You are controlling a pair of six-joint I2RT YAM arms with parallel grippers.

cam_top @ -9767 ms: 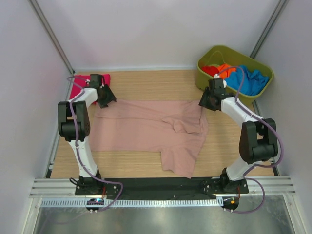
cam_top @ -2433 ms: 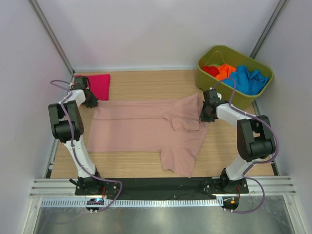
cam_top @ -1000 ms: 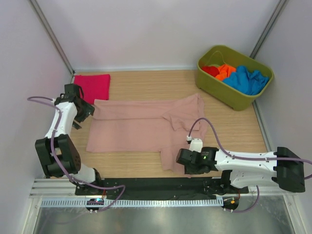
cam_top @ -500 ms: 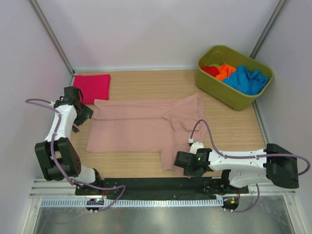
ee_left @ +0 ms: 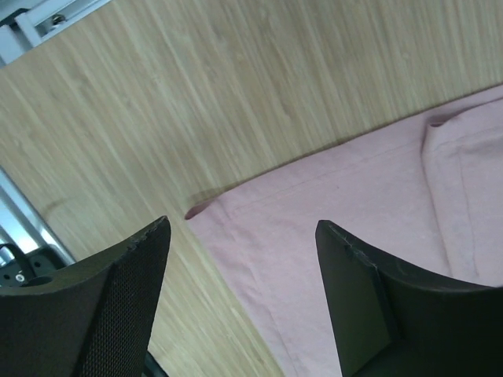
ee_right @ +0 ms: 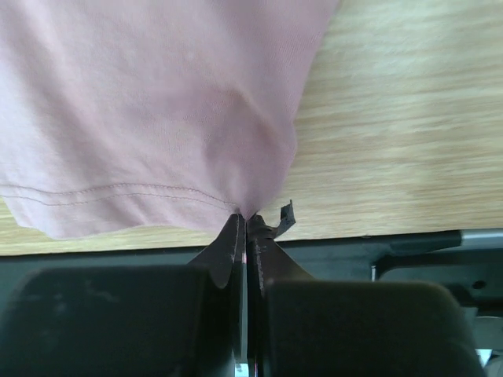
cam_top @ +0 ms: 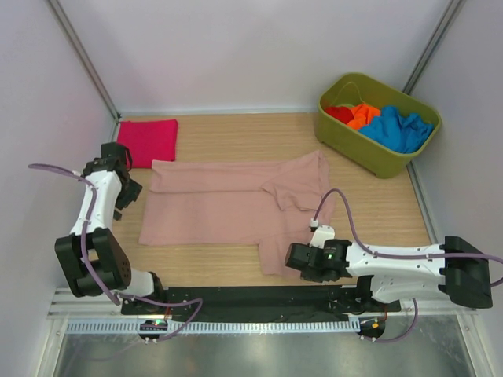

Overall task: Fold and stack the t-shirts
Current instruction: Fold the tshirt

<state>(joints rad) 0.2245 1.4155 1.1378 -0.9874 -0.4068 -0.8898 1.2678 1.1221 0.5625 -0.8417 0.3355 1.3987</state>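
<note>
A dusty-pink t-shirt [cam_top: 220,204] lies spread flat across the wooden table, with one flap reaching toward the near edge. My right gripper [cam_top: 292,256] sits low at that flap. In the right wrist view the right gripper [ee_right: 247,218] is shut on the pink t-shirt [ee_right: 157,102] at the corner of its hem. My left gripper [cam_top: 126,193] hovers by the shirt's left edge. In the left wrist view the left gripper [ee_left: 242,228] is open above a corner of the pink t-shirt [ee_left: 330,212], holding nothing. A folded magenta t-shirt [cam_top: 148,140] rests at the far left.
An olive-green tub [cam_top: 354,145] at the far right holds red [cam_top: 339,114], orange [cam_top: 363,115] and blue [cam_top: 397,129] t-shirts. A black base strip [cam_top: 236,298] and metal rail run along the near edge. White walls close in left, right and behind.
The right gripper has closed on the near corner of the pink t-shirt. The left gripper has drifted slightly left and toward the near side, its jaws a little wider.
</note>
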